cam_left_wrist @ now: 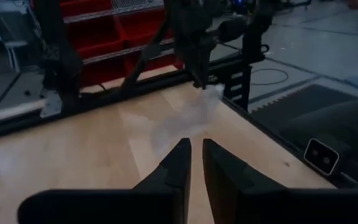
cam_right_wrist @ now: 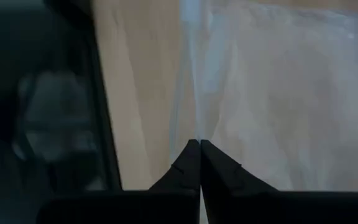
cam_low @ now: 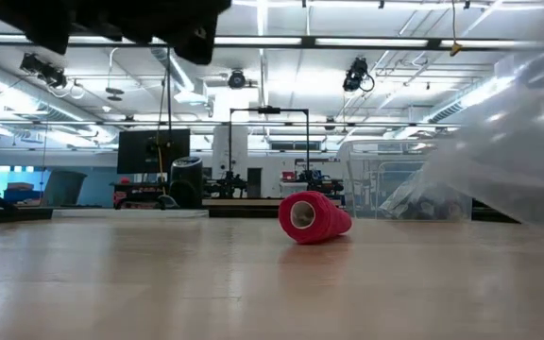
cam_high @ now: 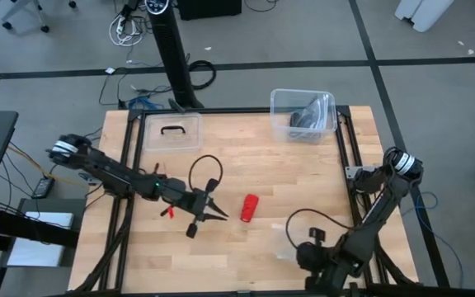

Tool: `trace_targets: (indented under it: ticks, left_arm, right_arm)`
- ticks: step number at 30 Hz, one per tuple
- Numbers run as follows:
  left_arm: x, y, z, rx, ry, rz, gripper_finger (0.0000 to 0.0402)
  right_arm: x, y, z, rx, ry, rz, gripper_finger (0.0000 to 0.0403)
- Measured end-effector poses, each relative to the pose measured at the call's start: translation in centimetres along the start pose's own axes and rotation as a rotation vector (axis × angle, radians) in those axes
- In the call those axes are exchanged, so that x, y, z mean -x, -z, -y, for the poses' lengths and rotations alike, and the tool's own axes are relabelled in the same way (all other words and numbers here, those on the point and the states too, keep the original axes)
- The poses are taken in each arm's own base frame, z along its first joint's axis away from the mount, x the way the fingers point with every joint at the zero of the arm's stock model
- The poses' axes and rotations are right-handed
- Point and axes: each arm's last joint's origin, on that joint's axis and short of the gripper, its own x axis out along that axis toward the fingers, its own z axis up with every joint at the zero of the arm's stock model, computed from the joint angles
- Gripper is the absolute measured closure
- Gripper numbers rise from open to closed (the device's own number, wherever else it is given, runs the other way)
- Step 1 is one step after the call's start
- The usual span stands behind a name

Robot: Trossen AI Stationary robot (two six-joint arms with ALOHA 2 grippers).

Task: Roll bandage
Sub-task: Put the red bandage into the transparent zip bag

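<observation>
The red bandage (cam_high: 249,208) lies as a short stubby roll on its side on the wooden table, also in the low view (cam_low: 312,217), with an open end facing the camera. My left gripper (cam_high: 222,217) hovers just left of the roll. Its fingers (cam_left_wrist: 196,144) are a narrow gap apart and empty, and the roll is out of its wrist view. My right gripper (cam_high: 302,252), near the table's front right, is shut on a clear plastic bag (cam_high: 282,242). My right gripper pinches the clear bag at an edge or fold (cam_right_wrist: 197,134) between its two shut fingertips. In the left wrist view the bag (cam_left_wrist: 188,115) hangs slack from the gripper (cam_left_wrist: 199,79), and its lower part is in the air above the table.
A clear bin (cam_high: 303,114) with dark items stands at the back right. A clear lid with a black handle (cam_high: 171,132) lies at the back left. A black cable loop (cam_high: 205,170) runs by the left arm. The raised bag (cam_low: 513,142) fills the low view's right.
</observation>
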Motion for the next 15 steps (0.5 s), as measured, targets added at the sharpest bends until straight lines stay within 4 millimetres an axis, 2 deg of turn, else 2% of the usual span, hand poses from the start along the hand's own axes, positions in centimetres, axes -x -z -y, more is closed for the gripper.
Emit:
trace_targets:
  ticks: [4,8,11,15]
  left_arm:
    - [0.4,-1.6,-0.1,-0.07,0.015,-0.039,0.0347]
    - [-0.3,-3.5,-0.2,-0.136,0.046,-0.139,0.0323]
    - [-0.6,-5.2,-0.3,-0.179,0.074,-0.195,0.03]
    - [-0.6,-6.9,-0.5,-0.184,0.088,-0.236,0.0276]
  right_arm:
    - [0.6,-3.9,0.3,0.02,0.039,0.144,0.0402]
    - [0.4,-7.7,1.9,0.014,0.095,0.205,0.0402]
    - [0.0,-10.1,3.3,0.025,0.121,0.225,0.0402]
    - [-0.6,-12.0,4.7,0.06,0.121,0.23,0.0403]
